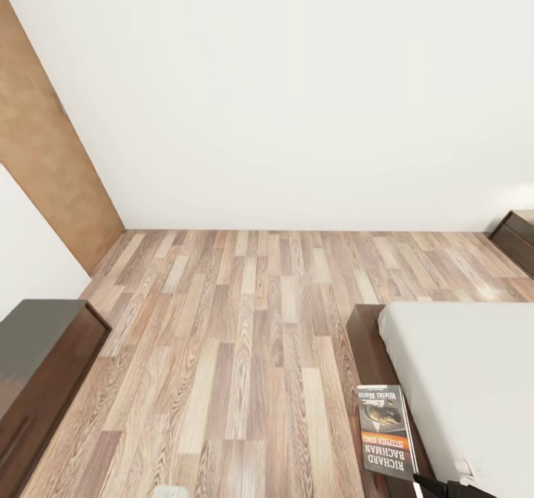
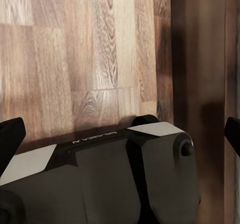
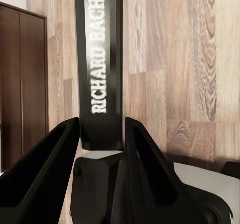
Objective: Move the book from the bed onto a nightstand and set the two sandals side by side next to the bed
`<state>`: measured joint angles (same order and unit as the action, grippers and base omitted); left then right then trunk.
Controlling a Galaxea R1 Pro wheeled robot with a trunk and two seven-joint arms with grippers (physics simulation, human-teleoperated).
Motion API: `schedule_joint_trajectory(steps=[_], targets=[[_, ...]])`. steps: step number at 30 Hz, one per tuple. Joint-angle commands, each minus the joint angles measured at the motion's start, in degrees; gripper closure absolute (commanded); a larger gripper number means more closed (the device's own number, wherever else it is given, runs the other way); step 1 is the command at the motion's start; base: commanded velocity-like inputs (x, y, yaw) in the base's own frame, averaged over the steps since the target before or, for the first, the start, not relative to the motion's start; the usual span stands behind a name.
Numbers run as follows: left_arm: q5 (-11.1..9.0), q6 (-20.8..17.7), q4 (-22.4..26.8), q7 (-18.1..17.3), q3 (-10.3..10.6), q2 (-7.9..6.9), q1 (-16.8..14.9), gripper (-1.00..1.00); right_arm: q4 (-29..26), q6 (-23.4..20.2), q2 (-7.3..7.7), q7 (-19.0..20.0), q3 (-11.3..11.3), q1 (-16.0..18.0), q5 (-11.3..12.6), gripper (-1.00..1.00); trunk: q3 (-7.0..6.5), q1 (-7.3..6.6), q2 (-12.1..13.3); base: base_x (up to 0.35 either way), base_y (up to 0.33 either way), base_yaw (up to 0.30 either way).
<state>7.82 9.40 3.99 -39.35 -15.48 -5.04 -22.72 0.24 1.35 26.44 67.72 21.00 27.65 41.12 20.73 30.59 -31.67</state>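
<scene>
The right gripper (image 3: 100,134) pinches the book (image 1: 386,430) by its spine edge, holding it above the bed (image 1: 460,379) frame's left side edge. That thin-edge grip could let the book swing or slip during the carry. A nightstand (image 1: 519,240) stands far right. The left gripper's (image 2: 120,134) fingers look spread, empty.

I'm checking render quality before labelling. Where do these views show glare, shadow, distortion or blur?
Head view: wide-angle bending of the white walls; a pale sheen on the glossy dark brown cabinet top; sharp lettering on the thin dark paperback book. Left wrist view: soft dark shadow on the brown wood-plank floor. Right wrist view: the right claw shut on the book's spine, with slightly soft lettering.
</scene>
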Motion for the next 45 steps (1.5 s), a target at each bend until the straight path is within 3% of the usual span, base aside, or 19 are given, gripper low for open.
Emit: schedule_joint_trajectory(steps=[1, 45], targets=[[0.6, 0.4, 0.0, -0.1, -0.4, -0.01, 0.0, -1.0, 0.0, 0.1, 0.01, 0.1, 0.5, 0.0, 0.4, 1.0, -0.02, 0.02, -0.1, 0.0, 0.0, 0.0], [0.6, 0.4, -0.1, -0.1, -0.3, 0.03, 0.0, -1.0, 0.0, 0.1, 0.01, 0.1, 0.5, 0.0, 0.4, 1.0, -4.19, 0.02, -0.1, 0.0, 0.0, 0.0]])
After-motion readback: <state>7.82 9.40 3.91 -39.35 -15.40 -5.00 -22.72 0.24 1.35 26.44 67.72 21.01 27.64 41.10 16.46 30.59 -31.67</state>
